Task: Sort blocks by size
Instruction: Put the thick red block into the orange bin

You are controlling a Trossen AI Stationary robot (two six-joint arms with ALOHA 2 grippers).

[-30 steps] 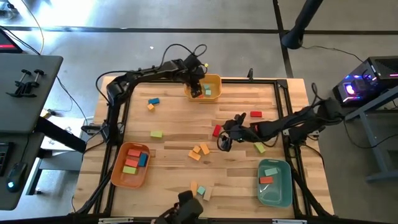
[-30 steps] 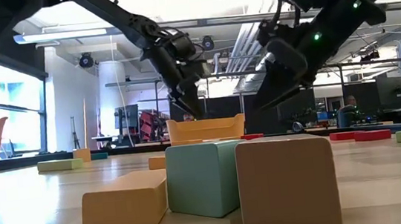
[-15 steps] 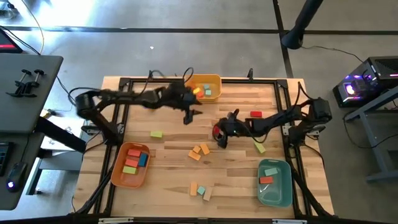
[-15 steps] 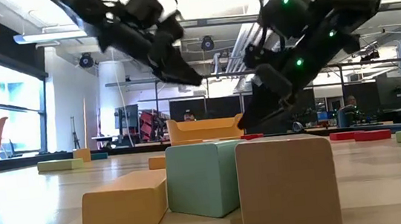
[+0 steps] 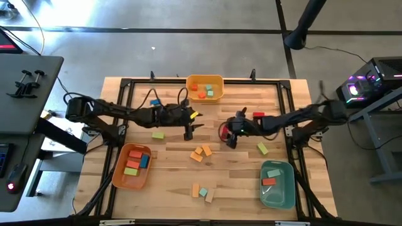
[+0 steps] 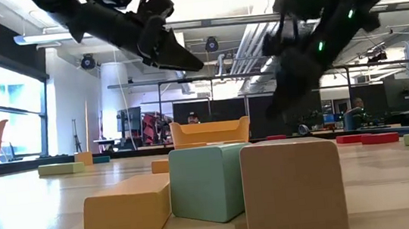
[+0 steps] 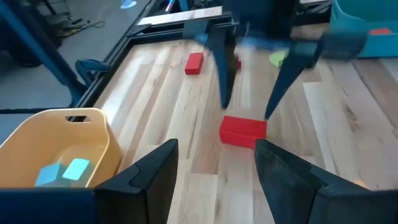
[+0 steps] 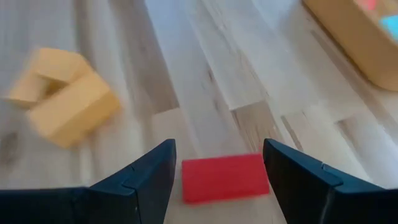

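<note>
Red block [image 8: 225, 178] lies below right pincer [image 8: 217, 177] fingers, partly hidden from above

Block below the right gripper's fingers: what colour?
Red block; right gripper open above it. Clearest in right wrist view.

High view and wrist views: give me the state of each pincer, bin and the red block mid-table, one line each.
Left pincer: open, empty, above the table centre.
Right pincer: open, above the red block, not closed on it.
Red block: flat on the wood, below the right pincer's fingers.
Yellow bin: upright, holds a few blocks.
Orange bin: upright, holds several blocks.
Teal bin: upright, holds two blocks.
</note>
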